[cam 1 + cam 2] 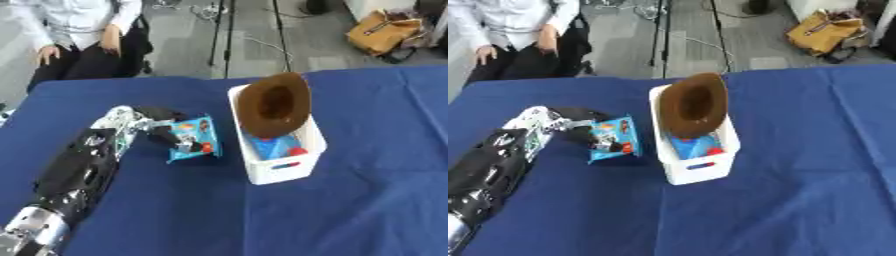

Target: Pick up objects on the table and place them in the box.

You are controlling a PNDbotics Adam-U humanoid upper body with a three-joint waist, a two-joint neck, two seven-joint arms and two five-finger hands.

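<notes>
A white box (278,167) stands near the middle of the blue-covered worktop (367,200), and everything else is placed from it. To the box's right and in front of it the cloth lies bare out to the picture's edges, with only folds in the fabric. Behind the box the worktop's far edge runs across the view, and grey floor lies beyond it.

A brown hat (275,105) sits tilted in the far end of the box, its hollow crown facing the camera and its brim rising above the rim. Under it, toward the near end, blue and red items (276,148) lie inside the box; what they are cannot be made out.

Just left of the box, apart from its wall, the left hand (163,131) has its fingers (184,146) curled round a blue snack packet (194,137), which appears raised a little off the cloth. The packet carries white, black and red print, but no writing on it can be read. The left arm (77,172) reaches in from the lower left corner. The right hand does not show.
</notes>
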